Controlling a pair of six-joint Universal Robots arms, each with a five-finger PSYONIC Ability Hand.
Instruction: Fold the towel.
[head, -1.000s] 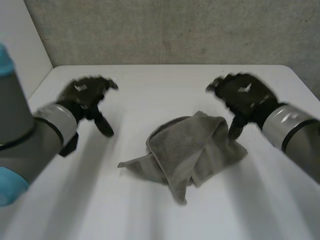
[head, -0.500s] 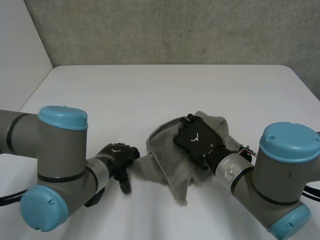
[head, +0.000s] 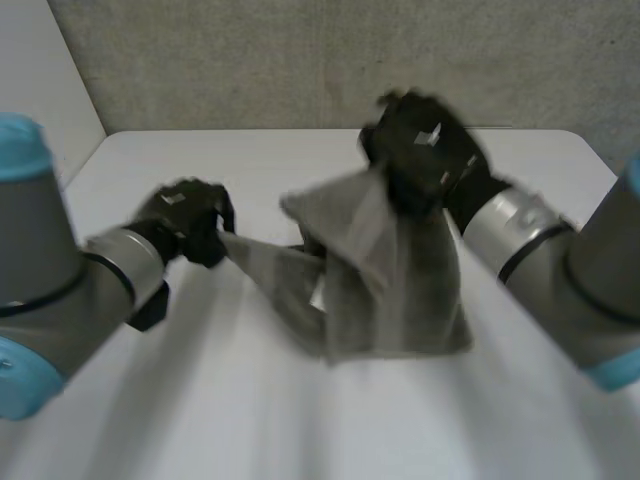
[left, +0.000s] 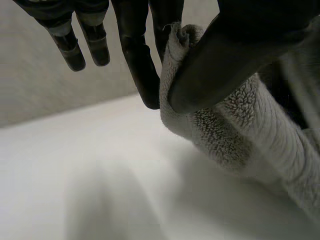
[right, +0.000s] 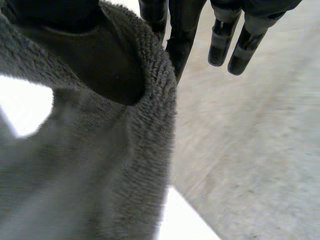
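Your left hand (head: 188, 222) pinches the towel (head: 385, 290) at its left corner between thumb and fingers. Your right hand (head: 422, 152) pinches its far edge, held up above the table (head: 150, 400).

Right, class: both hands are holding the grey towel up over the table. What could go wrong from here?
The left hand pinches only a small bunched tip of the towel under its thumb, so a pull may free it.
The towel hangs twisted and doubled between the hands, the right hand higher; laid down so, it would likely crease.
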